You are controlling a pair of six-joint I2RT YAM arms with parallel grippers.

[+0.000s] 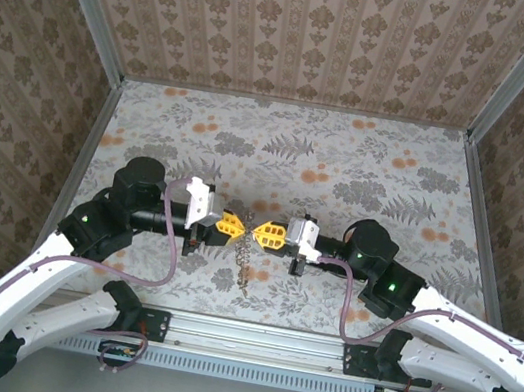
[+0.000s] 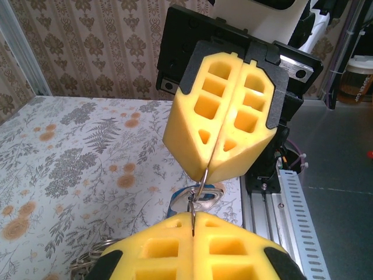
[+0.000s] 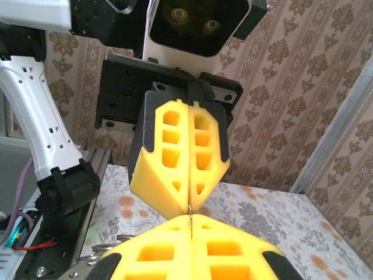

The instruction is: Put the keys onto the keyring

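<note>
Patterned brown wallpaper (image 1: 301,30) is seen on three sides of a table (image 1: 348,171) covered in a grey-and-orange floral print. At the left, the left gripper (image 1: 240,225) is held level above the near middle of the table. Its yellow fingers are pressed together, with the thin wire end of the keyring (image 1: 245,259) pinched in their seam. Between the two grippers the rest of the keyring is hung, its chain drooping from the pinched wire down toward the table. A key (image 2: 173,204) with a blue head is partly seen just below that wire, mostly hidden. At the right, the right gripper (image 1: 257,233) is faced tip to tip with the left, very close to it. It is likewise closed on the same wire.
</note>
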